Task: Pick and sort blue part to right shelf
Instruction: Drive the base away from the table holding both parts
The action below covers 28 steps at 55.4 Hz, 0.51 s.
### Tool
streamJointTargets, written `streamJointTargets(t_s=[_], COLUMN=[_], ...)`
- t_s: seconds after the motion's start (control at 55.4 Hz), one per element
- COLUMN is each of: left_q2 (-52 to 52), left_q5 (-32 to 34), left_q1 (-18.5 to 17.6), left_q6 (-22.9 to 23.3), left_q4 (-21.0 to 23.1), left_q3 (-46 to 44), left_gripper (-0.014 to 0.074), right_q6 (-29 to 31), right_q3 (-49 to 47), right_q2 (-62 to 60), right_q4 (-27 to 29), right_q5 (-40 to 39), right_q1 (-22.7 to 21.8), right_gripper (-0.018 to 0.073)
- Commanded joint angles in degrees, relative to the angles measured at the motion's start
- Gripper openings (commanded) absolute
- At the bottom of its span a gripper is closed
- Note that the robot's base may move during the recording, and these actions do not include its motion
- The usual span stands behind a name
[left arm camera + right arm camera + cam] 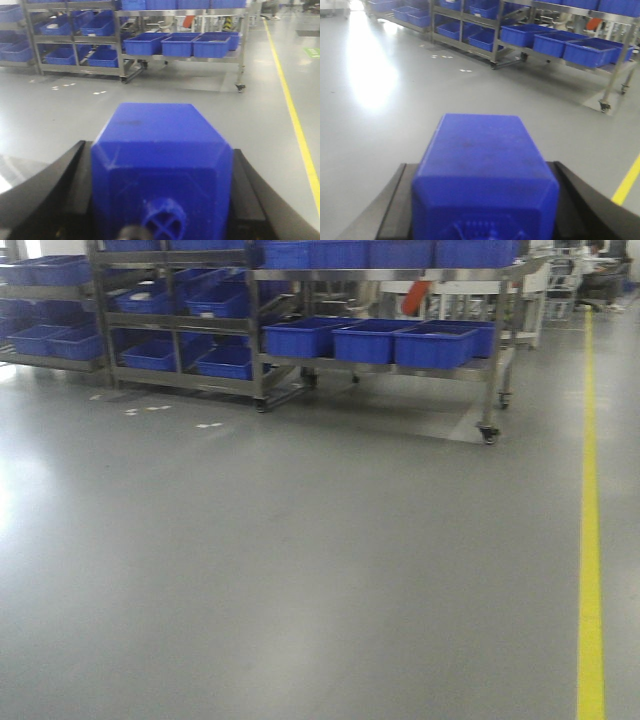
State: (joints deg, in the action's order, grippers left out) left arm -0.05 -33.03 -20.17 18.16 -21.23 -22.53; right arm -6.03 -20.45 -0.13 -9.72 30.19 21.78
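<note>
In the left wrist view, a blocky blue part [160, 170] with chamfered corners fills the space between two black fingers [60, 185], and my left gripper [159, 146] is shut on it. A second blue part [482, 175] sits in my right gripper [480, 164], which is shut on it in the right wrist view. Both parts hang above bare grey floor. The right shelf [380, 367], a wheeled stainless rack with large blue crates [432, 346], stands far ahead across the floor. It also shows as the right shelf [185, 59] and the right shelf [555, 56]. Neither gripper appears in the front view.
More steel racks [170, 325] with blue crates stand left of the right shelf. A yellow floor line [591, 540] runs along the right side. Small white marks [208, 425] dot the floor near the racks. An orange object [415, 297] shows behind the right shelf.
</note>
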Motion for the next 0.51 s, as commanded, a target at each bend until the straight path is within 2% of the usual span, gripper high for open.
streamJointTargets(t_s=[0.0,0.487], left_q2=[0.58,0.58], left_q5=[4.73,4.73], left_q1=[-0.39,-0.39], left_q6=[0.52,0.52], left_q4=[-0.80,-0.80], left_q3=[-1.55,-1.55], left_gripper=[0.0300,0.0300], right_q6=[0.52,0.52], right_q3=[-1.49,-1.49], right_q2=[1.24,1.24], right_q4=[-0.99,-0.99], right_q5=[-5.40,-5.40], right_q1=[-0.03,-0.03], right_gripper=[0.0158,0.0158])
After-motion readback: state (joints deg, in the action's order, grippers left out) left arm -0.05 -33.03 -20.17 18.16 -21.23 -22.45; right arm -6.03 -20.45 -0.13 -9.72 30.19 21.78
